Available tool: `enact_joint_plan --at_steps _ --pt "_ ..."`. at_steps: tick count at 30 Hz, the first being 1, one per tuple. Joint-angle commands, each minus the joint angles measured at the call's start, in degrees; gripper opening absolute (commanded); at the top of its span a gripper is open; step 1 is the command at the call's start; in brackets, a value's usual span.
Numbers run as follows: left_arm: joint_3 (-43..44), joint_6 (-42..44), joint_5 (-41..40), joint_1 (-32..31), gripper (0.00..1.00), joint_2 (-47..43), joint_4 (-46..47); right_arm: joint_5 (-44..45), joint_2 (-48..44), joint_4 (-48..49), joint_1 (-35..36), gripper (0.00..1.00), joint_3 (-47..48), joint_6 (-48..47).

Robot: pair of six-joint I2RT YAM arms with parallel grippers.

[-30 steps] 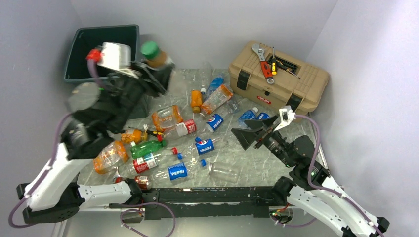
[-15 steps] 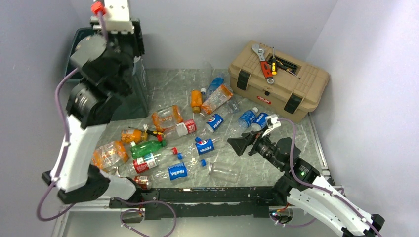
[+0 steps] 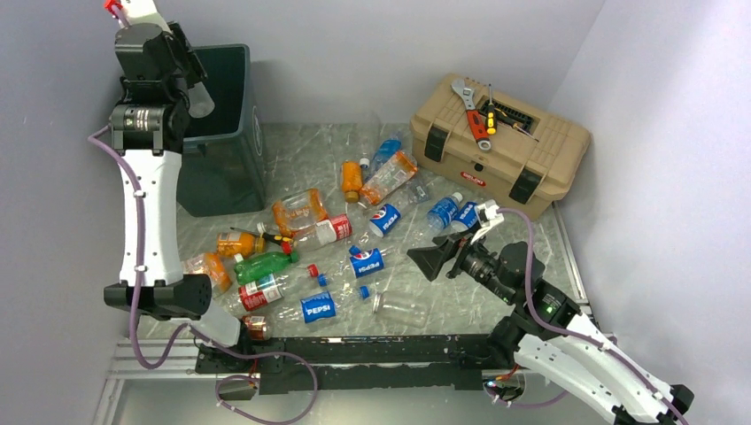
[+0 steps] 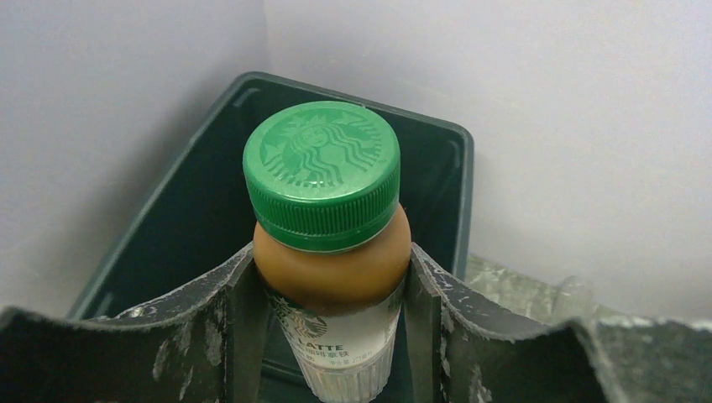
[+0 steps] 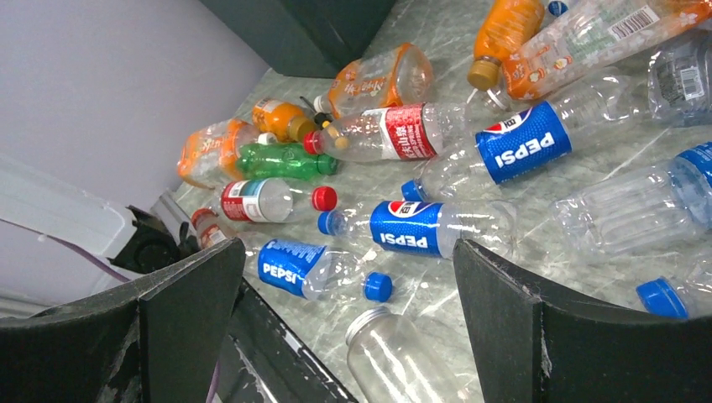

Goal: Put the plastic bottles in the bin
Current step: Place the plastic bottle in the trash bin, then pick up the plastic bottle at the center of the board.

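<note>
The left gripper [image 3: 191, 81] hangs high over the bin [image 3: 226, 168], apparently holding a bottle [image 3: 203, 99]. The right gripper [image 3: 429, 257] gapes near scattered bottles [image 3: 299, 212].

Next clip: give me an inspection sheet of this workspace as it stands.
Surface: table, greenish and marbled-looking, strewn with bottles.
Job's things: bottles lie loose mid-table; one green-capped latte bottle is held up at the open bin, far left.
Clutter: toolbox far right, with a wrench and screwdrivers on its lid.
Grippers: left gripper shut on the latte bottle; right gripper open, empty, low over the table.
Cables: purple cable by the left arm; loops at the front rail.
Surroundings: plain walls; nothing else seen.
</note>
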Motion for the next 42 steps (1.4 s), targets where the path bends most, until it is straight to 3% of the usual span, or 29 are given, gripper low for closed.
enact_joint_plan --at_steps 1,8,12,13,15,17,19,22,28,33,36,42 --pt "-2.16 -5.89 9.33 1.34 0.00 0.91 5.55 -1.54 -1.21 -1.77 0.21 1.00 2.53 -2.11" --pt "-9.25 -5.44 9.51 3.43 0.01 0.83 9.03 -1.17 -2.51 -0.11 0.24 1.00 0.05 -1.85" --pt "-9.43 -4.12 11.55 3.45 0.12 1.54 9.39 -1.16 -1.51 0.35 0.23 1.00 -0.09 -1.86" --pt "-9.11 -4.00 12.31 3.39 0.19 1.70 9.19 -1.17 -1.42 0.32 0.19 1.00 -0.10 -1.85" --pt "-9.07 -4.06 13.25 3.38 0.45 1.20 9.32 -1.12 -1.32 0.24 0.19 1.00 0.10 -2.02" --pt "-9.18 -4.43 13.33 3.08 0.60 -0.08 9.81 0.44 -1.13 -0.19 0.23 1.00 0.66 -2.37" --pt "-8.96 -4.29 12.80 2.26 0.85 -1.68 10.39 1.38 -0.85 -0.98 0.19 1.00 1.43 -2.82" --pt "-7.10 -2.25 11.95 -1.75 0.99 -4.03 10.41 2.40 -0.39 -1.73 0.24 1.00 2.56 -3.51" --pt "-9.00 4.29 5.78 -19.74 0.99 -9.92 7.89 5.20 2.26 -4.50 0.19 1.00 6.24 -4.16" --pt "-18.00 1.45 7.89 -31.26 0.99 -15.84 -0.32 14.64 3.51 -9.78 0.24 1.00 9.96 -4.30" --pt "-27.98 -0.04 9.54 -35.06 0.99 -19.35 -2.68 17.92 4.79 -10.84 0.20 1.00 10.14 -3.21" --pt "-48.26 -1.23 22.64 -36.87 0.99 -24.44 -1.48 27.24 8.30 -12.71 0.12 0.99 5.94 6.29"
